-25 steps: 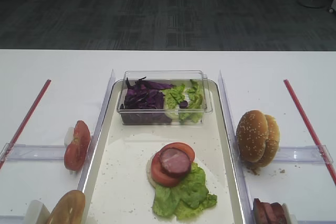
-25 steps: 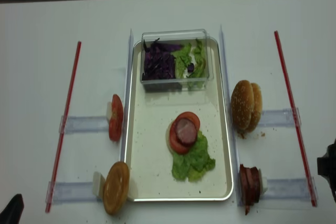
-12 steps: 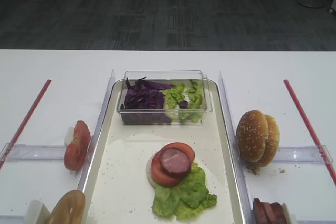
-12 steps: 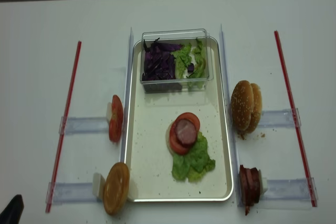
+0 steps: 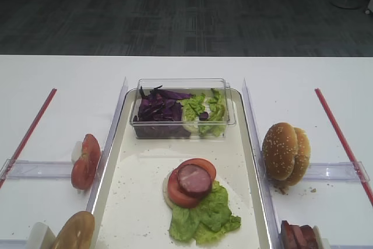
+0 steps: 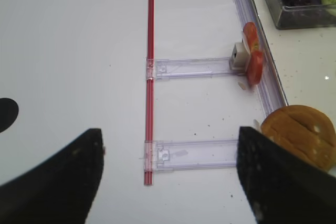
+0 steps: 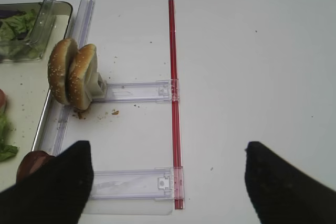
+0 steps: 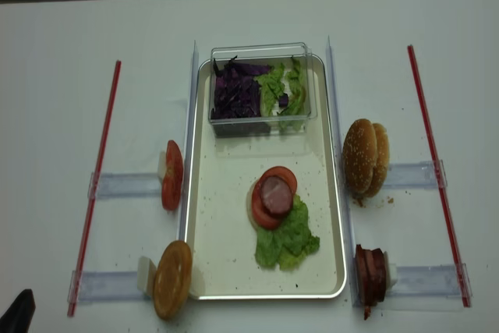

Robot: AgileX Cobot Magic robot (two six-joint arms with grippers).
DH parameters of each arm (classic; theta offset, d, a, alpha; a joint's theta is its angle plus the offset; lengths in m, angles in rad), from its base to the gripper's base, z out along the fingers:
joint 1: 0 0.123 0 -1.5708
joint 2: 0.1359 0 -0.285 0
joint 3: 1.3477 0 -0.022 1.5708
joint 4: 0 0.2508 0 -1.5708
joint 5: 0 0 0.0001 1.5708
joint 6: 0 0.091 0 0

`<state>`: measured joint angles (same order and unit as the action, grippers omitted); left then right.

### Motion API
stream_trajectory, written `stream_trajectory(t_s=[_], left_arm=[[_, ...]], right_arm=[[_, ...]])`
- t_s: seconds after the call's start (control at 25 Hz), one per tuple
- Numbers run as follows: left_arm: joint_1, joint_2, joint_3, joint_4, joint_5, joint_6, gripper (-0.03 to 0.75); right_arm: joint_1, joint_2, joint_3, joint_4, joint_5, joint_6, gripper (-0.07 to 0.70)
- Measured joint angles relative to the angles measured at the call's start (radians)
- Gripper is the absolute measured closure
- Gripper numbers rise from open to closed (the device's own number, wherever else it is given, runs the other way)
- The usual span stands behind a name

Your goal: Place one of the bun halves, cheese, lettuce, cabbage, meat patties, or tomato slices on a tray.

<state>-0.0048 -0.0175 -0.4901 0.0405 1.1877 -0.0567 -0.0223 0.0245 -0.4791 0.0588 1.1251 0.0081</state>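
Observation:
On the cream tray (image 8: 222,216) lies a stack: ruffled lettuce (image 5: 204,217), tomato slices (image 5: 176,193) and a meat patty (image 5: 194,179) on top. Two sesame bun halves (image 5: 285,153) stand on edge right of the tray, also visible as bun halves (image 7: 71,74) in the right wrist view. More meat patties (image 8: 369,272) stand at the near right. Another bun half (image 6: 299,135) and tomato slices (image 6: 253,59) stand left of the tray. Cabbage (image 5: 157,109) fills half of a clear box. My right gripper (image 7: 168,182) and left gripper (image 6: 170,177) hang open above bare table, holding nothing.
The clear plastic box (image 8: 261,48) sits at the tray's far end, with more lettuce (image 8: 282,90) beside the cabbage. Clear plastic rails (image 7: 134,92) and red strips (image 8: 425,134) lie on the white table on both sides. A dark tip (image 8: 19,306) shows at the near left corner.
The dark part of the right arm at the right edge of the overhead view a second ago has left that view. The food has not moved.

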Motion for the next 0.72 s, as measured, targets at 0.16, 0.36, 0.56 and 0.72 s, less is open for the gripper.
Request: stream_trajectory(t_s=[0.16, 0.36, 0.56, 0.72], left_arm=[[0.000, 0.000, 0.000, 0.000, 0.000, 0.000, 0.225], [0.000, 0.000, 0.000, 0.000, 0.000, 0.000, 0.225], [0.000, 0.000, 0.000, 0.000, 0.000, 0.000, 0.225], [0.000, 0.000, 0.000, 0.000, 0.000, 0.000, 0.225]], right_arm=[[0.000, -0.022, 0.000, 0.000, 0.002, -0.002, -0.037], [0.000, -0.040, 0.000, 0.005, 0.005, -0.039, -0.053], [0.000, -0.040, 0.000, 0.017, 0.005, -0.048, -0.054], [0.000, -0.040, 0.000, 0.017, 0.005, -0.048, -0.055]])
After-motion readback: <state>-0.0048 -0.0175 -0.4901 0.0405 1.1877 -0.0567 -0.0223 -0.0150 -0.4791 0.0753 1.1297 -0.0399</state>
